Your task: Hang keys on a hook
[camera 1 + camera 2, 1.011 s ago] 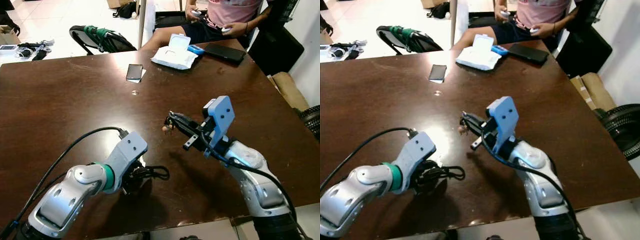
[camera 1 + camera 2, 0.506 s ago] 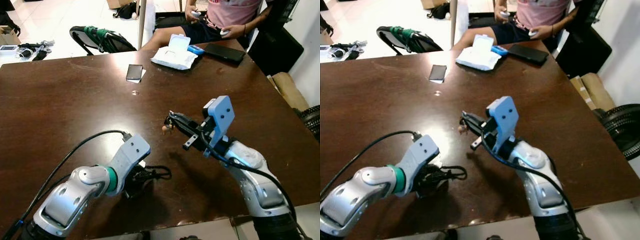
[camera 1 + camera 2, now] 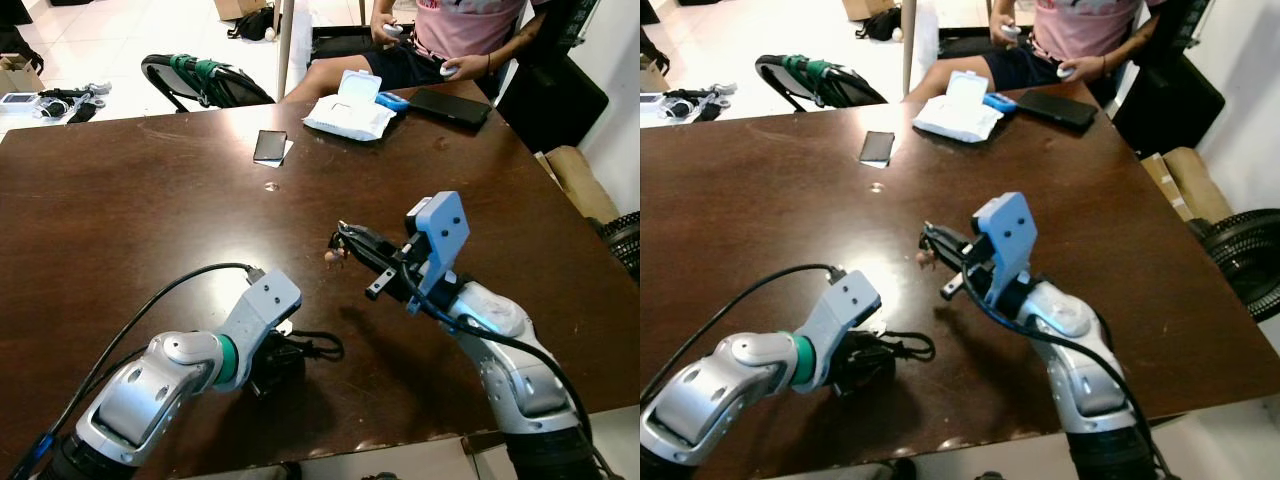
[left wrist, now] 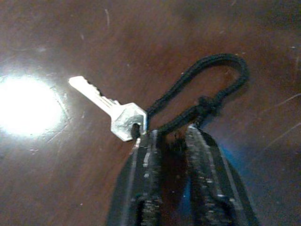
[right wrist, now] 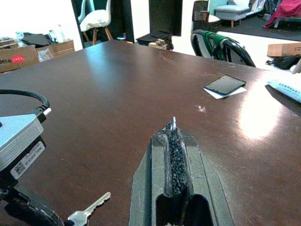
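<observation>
On the dark table [image 3: 150, 200], the left gripper [image 4: 170, 141] lay low with its fingers nearly together around the black cord [image 4: 207, 89] of the silver key [image 4: 113, 115] just beyond its tips, while to its right the right gripper [image 3: 345, 240] hovered above the wood, fingers pressed together, pinching a small metal hook [image 5: 173, 123].

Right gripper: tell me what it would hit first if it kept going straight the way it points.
Probably nothing soon: the right gripper points over bare table. The phone lies off to one side, though depth is unclear.
</observation>
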Robot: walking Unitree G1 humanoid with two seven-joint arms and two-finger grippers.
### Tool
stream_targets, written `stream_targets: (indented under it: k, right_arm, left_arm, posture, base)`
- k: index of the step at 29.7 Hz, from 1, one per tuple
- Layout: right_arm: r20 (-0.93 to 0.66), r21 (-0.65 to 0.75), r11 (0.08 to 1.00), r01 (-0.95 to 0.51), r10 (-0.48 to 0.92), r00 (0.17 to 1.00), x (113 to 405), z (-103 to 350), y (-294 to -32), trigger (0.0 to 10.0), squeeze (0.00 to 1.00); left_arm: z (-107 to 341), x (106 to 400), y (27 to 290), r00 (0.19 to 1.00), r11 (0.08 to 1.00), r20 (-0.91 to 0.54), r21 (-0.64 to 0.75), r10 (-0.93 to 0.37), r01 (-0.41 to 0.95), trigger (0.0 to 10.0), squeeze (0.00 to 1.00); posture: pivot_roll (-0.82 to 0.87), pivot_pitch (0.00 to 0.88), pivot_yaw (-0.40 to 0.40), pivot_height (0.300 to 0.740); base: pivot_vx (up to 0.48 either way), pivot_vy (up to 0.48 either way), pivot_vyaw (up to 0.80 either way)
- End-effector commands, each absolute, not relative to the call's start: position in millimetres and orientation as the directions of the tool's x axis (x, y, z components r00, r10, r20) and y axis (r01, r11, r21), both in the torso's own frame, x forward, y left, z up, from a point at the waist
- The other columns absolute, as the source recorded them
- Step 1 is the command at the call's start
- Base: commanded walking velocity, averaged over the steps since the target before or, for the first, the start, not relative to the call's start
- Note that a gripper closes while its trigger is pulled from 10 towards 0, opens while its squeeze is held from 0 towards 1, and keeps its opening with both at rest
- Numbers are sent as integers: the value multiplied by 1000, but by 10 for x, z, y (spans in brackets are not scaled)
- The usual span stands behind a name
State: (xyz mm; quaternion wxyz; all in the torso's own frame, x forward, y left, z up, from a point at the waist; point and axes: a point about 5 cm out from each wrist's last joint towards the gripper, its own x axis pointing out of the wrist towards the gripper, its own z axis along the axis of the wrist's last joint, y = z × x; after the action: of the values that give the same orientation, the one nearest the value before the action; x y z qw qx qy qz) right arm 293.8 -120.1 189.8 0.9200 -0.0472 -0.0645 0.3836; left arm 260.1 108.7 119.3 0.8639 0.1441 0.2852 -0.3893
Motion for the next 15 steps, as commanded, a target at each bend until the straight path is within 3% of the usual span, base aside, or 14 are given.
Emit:
stream_targets:
  k: [1, 2, 15]
  right_arm:
    - [77, -137, 692, -709, 721, 689, 2918, 1866, -1159, 10000, 0]
    - [77, -137, 693, -708, 720, 690, 2918, 1865, -1160, 10000, 0]
    - [76, -138, 694, -707, 719, 691, 2925, 1867, -1168, 10000, 0]
  left_arm:
    - [1033, 2548, 1127, 484, 670, -665, -33, -569, 742, 4392, 0]
    - [1037, 2555, 1128, 486, 676, -659, -46, -574, 735, 0, 0]
    - [1092, 2609, 1125, 537, 716, -612, -69, -581, 695, 0, 0]
  posture:
    - [75, 56, 152, 740]
    - [74, 57, 152, 740]
    - [78, 66, 147, 740]
  base:
    - [0, 0, 0]
    - [0, 0, 0]
    - [0, 0, 0]
